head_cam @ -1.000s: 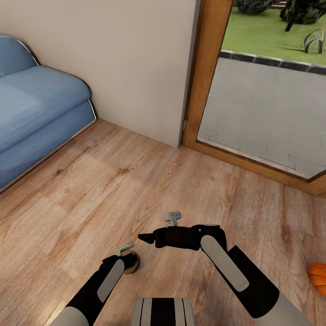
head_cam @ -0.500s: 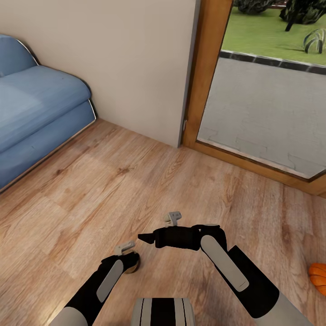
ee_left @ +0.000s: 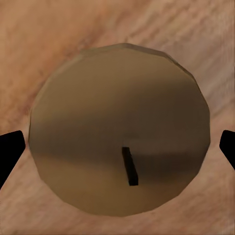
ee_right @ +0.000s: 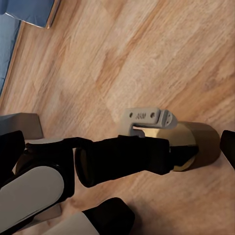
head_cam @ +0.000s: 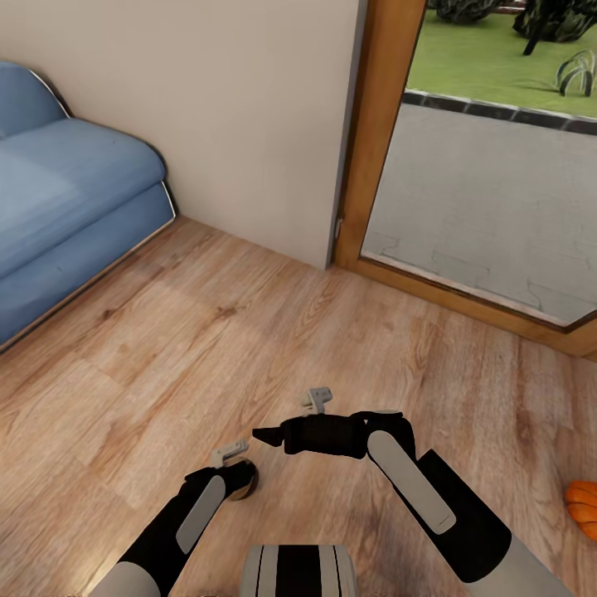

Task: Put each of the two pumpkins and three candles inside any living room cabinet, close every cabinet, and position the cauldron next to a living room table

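A squat tan candle [ee_left: 117, 127] with a short dark wick sits between the fingers of my left gripper [ee_left: 117, 149]. Both fingertips [ee_left: 10, 149] stand just clear of its sides, so the gripper is open around it. In the head view the candle [head_cam: 244, 489] peeks out under the left gripper [head_cam: 240, 479], low over the wooden floor. The right wrist view shows the same candle [ee_right: 201, 142] beside the left arm's black finger. My right gripper [head_cam: 264, 434] hovers open just above and right of it, holding nothing. A pumpkin [head_cam: 584, 507] lies on the floor at the right edge.
A blue sofa [head_cam: 58, 207] stands at the left against the beige wall [head_cam: 224, 108]. A wooden-framed glass door [head_cam: 489, 191] to the garden is at the right. Wooden floor [head_cam: 215, 332] stretches between them.
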### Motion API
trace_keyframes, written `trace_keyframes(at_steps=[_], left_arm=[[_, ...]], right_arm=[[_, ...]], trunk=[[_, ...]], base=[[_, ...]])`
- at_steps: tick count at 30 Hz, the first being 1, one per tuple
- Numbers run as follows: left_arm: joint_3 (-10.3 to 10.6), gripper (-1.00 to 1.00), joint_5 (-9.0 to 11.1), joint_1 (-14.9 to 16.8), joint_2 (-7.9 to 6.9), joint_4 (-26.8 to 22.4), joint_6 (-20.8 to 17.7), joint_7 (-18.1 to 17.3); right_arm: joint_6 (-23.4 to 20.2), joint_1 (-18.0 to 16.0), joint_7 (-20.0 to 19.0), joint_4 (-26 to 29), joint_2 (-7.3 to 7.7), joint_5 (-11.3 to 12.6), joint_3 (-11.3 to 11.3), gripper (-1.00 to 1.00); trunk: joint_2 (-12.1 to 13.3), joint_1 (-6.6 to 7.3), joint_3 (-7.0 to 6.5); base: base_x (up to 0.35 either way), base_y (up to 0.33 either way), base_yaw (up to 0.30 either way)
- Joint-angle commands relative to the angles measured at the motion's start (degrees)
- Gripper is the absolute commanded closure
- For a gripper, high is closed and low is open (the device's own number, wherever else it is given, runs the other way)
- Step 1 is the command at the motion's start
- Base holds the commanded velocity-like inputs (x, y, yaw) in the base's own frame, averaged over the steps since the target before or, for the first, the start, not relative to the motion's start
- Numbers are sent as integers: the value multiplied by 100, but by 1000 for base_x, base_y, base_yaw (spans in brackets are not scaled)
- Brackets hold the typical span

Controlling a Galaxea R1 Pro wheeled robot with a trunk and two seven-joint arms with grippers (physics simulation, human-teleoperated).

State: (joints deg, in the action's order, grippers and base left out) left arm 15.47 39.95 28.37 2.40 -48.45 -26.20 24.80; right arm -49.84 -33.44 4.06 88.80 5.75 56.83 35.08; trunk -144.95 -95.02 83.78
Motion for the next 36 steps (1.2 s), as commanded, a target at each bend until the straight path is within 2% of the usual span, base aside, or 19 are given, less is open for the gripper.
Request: trace_keyframes(at_steps=[1,3,16,20,28,29,36], left_arm=[[14,-100,59,2,-3,-9,-6,56],[11,-100,58,2,-3,-2,-7,66],[6,-100,60,2,6,45,-7,78],[8,-100,57,2,6,46,-7,78],[3,-100,65,2,6,46,-7,83],[0,100,65,2,6,46,-7,84],[-1,100,103,2,6,43,-7,85]], right_arm=[[-8,-5,43,6,4,47,8,-100],[-8,-5,43,6,5,47,8,-100],[-8,-5,43,6,5,45,5,-100],[-8,-5,43,6,5,47,5,-100],[-8,-5,43,6,5,48,-1,-100],[-8,-5,43,6,5,48,-1,-100],[-8,-5,43,6,5,48,0,-100]], trunk=[[-3,-1,27],[-6,-6,71],[-6,-6,71],[-11,-17,160],[-11,-17,160],[-11,-17,160],[-11,-17,160]], base=[[0,0,0],[0,0,0],[0,0,0],[0,0,0],[0,0,0],[0,0,0],[0,0,0]])
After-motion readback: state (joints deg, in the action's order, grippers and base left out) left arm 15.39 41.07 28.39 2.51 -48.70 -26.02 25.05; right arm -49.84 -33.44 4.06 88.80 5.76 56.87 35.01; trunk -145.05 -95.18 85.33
